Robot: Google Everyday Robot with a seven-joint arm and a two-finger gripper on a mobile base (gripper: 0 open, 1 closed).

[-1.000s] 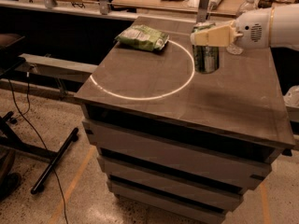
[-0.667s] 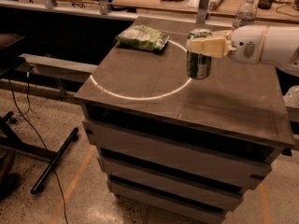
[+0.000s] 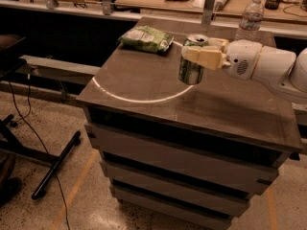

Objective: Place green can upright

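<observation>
Green can (image 3: 190,73) upright, clamped in the gripper (image 3: 200,51) near the table's (image 3: 230,111) far edge.
Camera view: the grip takes the can's upper half from the right-edge side, likely leaving the base free to seat. Contact with the tabletop is unclear. Snack bag (image 3: 146,38) lies by the far-left corner.

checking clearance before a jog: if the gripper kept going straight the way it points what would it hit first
The gripper is shut on the green can. Past that, its line heads towards the green snack bag, though it may pass above the flat bag; depth is unclear.
</observation>
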